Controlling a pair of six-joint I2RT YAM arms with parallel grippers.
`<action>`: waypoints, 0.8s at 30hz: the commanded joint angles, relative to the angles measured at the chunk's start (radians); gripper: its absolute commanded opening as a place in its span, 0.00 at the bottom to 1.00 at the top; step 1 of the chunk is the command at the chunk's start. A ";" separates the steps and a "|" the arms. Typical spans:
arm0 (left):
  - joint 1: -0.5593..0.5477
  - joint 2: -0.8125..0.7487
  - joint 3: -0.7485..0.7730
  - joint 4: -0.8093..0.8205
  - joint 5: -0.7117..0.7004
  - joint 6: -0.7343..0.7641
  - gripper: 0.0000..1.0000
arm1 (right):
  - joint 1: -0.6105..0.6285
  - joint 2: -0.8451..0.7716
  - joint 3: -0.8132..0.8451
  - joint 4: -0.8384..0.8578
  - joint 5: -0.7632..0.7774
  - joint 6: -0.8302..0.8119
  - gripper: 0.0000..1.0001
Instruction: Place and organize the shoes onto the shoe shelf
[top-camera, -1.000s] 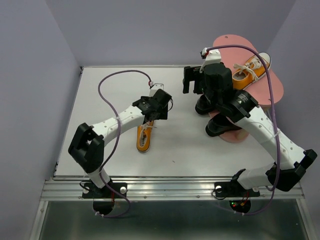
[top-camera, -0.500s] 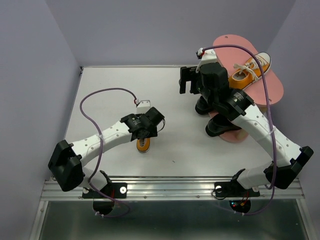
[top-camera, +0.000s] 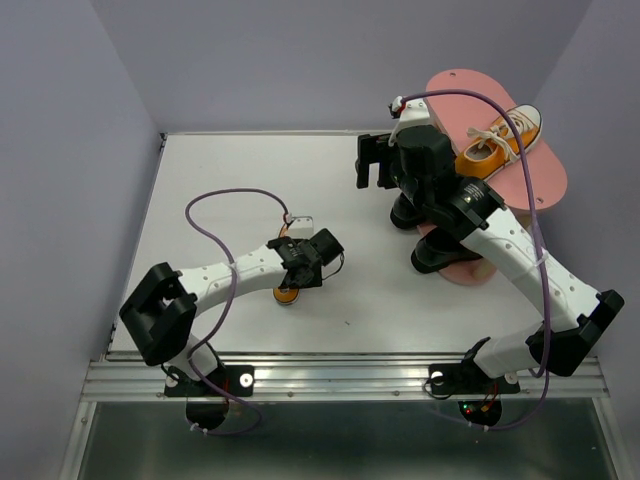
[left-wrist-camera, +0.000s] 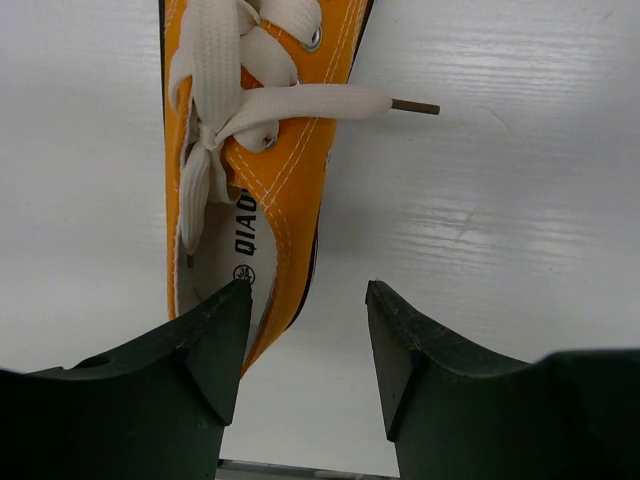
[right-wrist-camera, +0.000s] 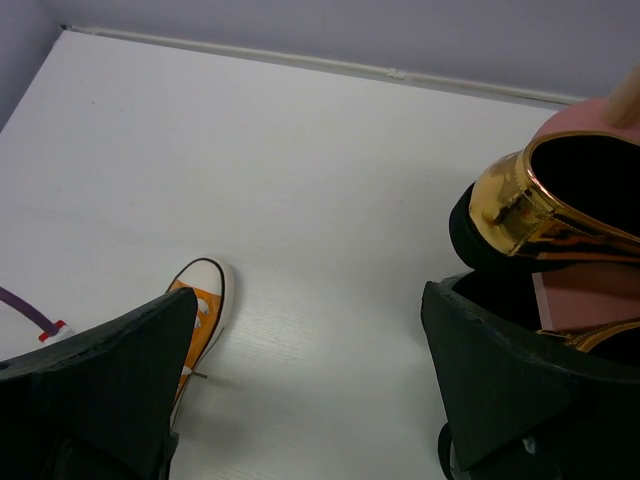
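**Orange sneaker (left-wrist-camera: 270, 170) on the table, left gripper (left-wrist-camera: 305, 300) open at its heel**

It lies on the white table (top-camera: 220, 170), well to the left of the pink shelf (top-camera: 545, 185), with its white laces loose. The left gripper's jaws stand apart at the heel end. One finger is over the insole and the other over bare table, with the shoe's side wall between them and not pinched. A second orange sneaker (top-camera: 495, 140) rests on the shelf's top board. The right gripper (right-wrist-camera: 310, 330) hangs just left of the shelf, jaws spread wide and holding nothing. A gold loafer (right-wrist-camera: 545, 210) sits at the shelf's lower level. Seen from above, dark shoes (top-camera: 410, 212) show at the shelf's left end, partly hidden by the right arm.
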 joint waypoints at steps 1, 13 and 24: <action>0.000 0.039 -0.010 0.031 -0.046 0.015 0.60 | 0.001 -0.027 0.015 0.053 -0.009 0.003 1.00; 0.013 0.079 0.025 0.005 -0.136 0.042 0.00 | 0.001 -0.068 0.016 0.051 0.008 0.000 1.00; 0.017 -0.182 0.031 0.106 -0.123 0.427 0.00 | 0.001 -0.080 0.039 0.053 0.017 -0.008 1.00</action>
